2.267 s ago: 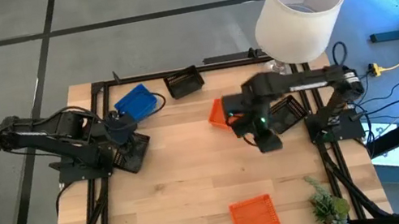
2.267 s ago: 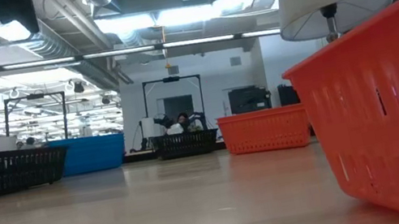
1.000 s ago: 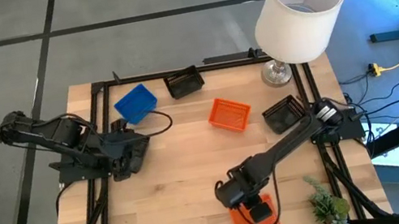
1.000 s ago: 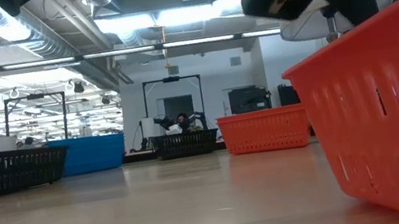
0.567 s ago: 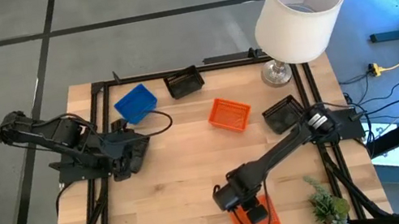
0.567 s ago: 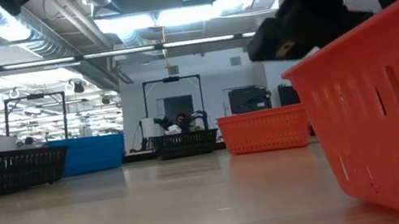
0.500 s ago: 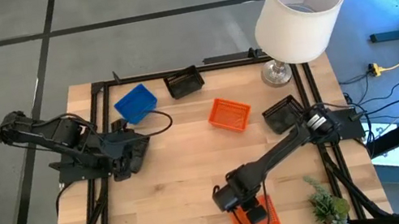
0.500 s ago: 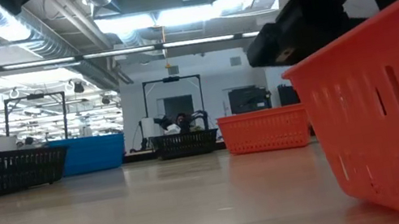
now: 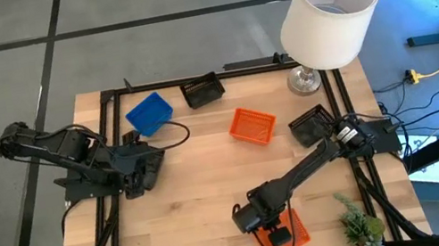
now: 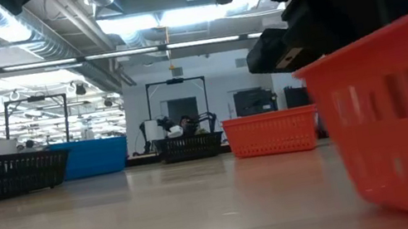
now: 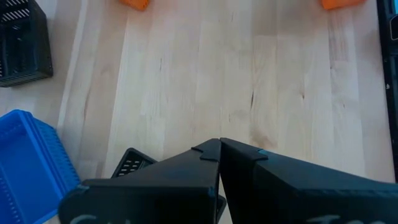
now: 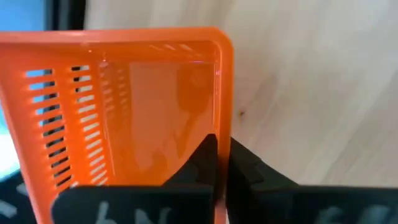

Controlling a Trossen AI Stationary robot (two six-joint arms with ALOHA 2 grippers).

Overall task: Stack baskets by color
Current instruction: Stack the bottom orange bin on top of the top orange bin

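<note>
A: Where do we have the right gripper [image 9: 277, 236]?

B: Low in the high view, a little right of centre, over the near orange basket [image 9: 298, 234] at the bottom edge of the table [image 9: 197, 199]. In the right wrist view its fingers [image 12: 205, 163] are pinched together on one wall of that basket [image 12: 124, 106], one inside and one outside. So we read it as closed on the basket's rim.

A: Is the basket flat on the wood?

B: In the low view it fills the right of the frame [image 10: 407, 121], with the dark arm above it. We cannot tell whether it has left the table.

A: And the left gripper [image 9: 149, 161]?

B: It waits at the left of the high view, just below the blue basket [image 9: 149, 114]. In its own wrist view the two fingers [image 11: 186, 168] meet in a closed point with nothing between them. A black basket [image 11: 134, 165] lies flat right under them.

A: Where are the other baskets?

B: In the high view, the blue one sits in the upper left of the table. A black basket [image 9: 203, 90] is just right of it, near the top edge. A second orange basket [image 9: 253, 125] lies near the centre, tilted. Another black basket [image 9: 312, 125] sits right of that, beside the right arm's base. The white lampshade [image 9: 331, 13] stands at the upper right corner, and a small green plant [image 9: 360, 227] at the lower right.

A: Does the low view agree?

B: Along the far side we see a black basket [image 10: 4, 177] at the left, then blue [image 10: 94, 157], black [image 10: 188, 146] and orange [image 10: 272, 133].
</note>
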